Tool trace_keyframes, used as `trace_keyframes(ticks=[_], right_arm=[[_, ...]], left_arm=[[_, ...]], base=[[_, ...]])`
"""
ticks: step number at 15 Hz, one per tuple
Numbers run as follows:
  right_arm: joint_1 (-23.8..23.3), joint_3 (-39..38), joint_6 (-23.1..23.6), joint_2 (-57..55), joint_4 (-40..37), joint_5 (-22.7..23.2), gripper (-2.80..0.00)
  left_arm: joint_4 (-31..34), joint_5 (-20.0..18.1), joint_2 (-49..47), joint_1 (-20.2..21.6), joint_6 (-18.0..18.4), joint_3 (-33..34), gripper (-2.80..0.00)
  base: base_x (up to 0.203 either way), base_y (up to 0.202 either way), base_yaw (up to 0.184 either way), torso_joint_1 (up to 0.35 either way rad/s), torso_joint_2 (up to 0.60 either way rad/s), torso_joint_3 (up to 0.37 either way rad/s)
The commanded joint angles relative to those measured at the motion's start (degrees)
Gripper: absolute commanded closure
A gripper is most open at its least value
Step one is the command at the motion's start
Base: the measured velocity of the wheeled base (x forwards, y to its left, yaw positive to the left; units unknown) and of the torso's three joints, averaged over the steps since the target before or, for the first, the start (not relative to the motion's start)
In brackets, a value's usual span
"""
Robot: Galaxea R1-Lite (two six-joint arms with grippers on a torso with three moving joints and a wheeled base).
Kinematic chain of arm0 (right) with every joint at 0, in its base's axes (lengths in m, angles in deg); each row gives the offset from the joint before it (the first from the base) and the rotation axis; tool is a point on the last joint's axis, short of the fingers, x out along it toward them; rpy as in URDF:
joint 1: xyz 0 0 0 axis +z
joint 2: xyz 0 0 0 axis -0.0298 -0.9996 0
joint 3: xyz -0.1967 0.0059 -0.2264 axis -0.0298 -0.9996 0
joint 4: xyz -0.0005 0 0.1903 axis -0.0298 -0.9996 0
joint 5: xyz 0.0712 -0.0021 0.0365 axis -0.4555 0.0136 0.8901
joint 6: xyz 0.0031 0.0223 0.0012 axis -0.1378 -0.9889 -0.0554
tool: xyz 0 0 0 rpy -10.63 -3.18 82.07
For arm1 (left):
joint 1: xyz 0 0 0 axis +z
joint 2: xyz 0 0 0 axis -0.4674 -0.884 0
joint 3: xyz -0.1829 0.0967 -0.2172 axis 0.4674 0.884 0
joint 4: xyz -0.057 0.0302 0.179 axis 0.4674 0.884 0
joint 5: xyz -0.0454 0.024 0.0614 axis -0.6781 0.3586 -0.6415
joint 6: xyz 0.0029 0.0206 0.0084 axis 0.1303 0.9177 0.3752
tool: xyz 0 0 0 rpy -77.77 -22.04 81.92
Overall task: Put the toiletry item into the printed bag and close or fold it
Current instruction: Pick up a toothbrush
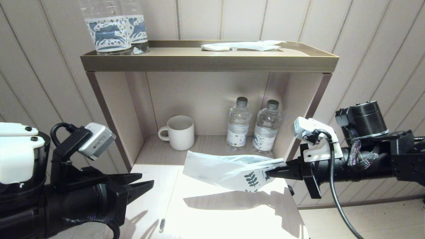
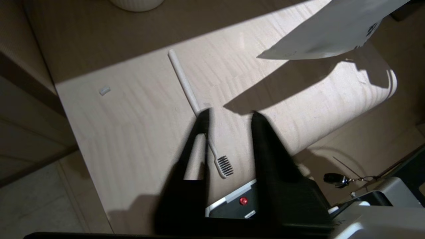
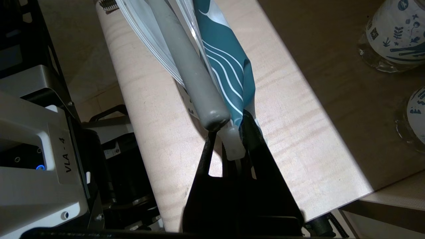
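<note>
The printed bag (image 1: 225,172), white with teal leaf print, hangs tilted above the pale wood table (image 1: 215,219). My right gripper (image 1: 269,172) is shut on its right corner. In the right wrist view the bag (image 3: 229,56) runs away from the right gripper (image 3: 230,127), with a grey rod (image 3: 196,76) along its edge. A white toothbrush (image 1: 165,212) with dark bristles lies on the table near the front. My left gripper (image 1: 146,181) is open at the lower left. In the left wrist view the toothbrush (image 2: 186,83) passes under the left gripper (image 2: 230,116), apart from it.
In the niche behind stand a ribbed white mug (image 1: 177,132) and two water bottles (image 1: 238,124), (image 1: 267,127). The top shelf (image 1: 209,61) carries two more bottles (image 1: 109,26) and a plain white packet (image 1: 242,45). A small white scrap (image 2: 104,90) lies on the table.
</note>
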Motion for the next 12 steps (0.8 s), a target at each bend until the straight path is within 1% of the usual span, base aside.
trace_keyframes(ticks=[1, 3, 4, 6, 7, 10, 12], right_arm=[[-0.31, 0.09, 0.16, 0.29, 0.03, 0.25, 0.00], [-0.69, 0.33, 0.16, 0.95, 0.03, 0.23, 0.00], [-1.45, 0.42, 0.16, 1.41, -0.01, 0.24, 0.00], [-1.54, 0.46, 0.16, 2.29, -0.25, 0.16, 0.00], [-1.54, 0.54, 0.16, 2.57, -0.69, 0.16, 0.00], [-1.64, 0.61, 0.16, 3.15, -0.94, 0.16, 0.00], [-1.81, 0.61, 0.16, 3.15, -0.94, 0.16, 0.00]], left_arm=[[0.33, 0.11, 0.65, 0.22, -0.42, -0.22, 0.00], [0.52, -0.06, -1.92, 0.21, -1.22, 0.35, 0.00], [0.93, 0.03, -4.27, 0.20, -2.75, 0.31, 0.00], [2.30, 0.13, -8.43, 0.16, -6.35, -0.83, 0.00], [3.37, -0.04, -10.68, -0.09, -7.35, -1.88, 0.00], [7.12, -0.38, -15.69, -2.30, -11.87, -8.74, 0.00], [10.75, -0.74, -17.34, -3.64, -13.62, -12.26, 0.00]], base=[[0.000, 0.000, 0.000, 0.000, 0.00, 0.000], [0.000, 0.000, 0.000, 0.000, 0.00, 0.000], [0.000, 0.000, 0.000, 0.000, 0.00, 0.000], [0.000, 0.000, 0.000, 0.000, 0.00, 0.000], [0.000, 0.000, 0.000, 0.000, 0.00, 0.000], [0.000, 0.000, 0.000, 0.000, 0.00, 0.000], [0.000, 0.000, 0.000, 0.000, 0.00, 0.000]])
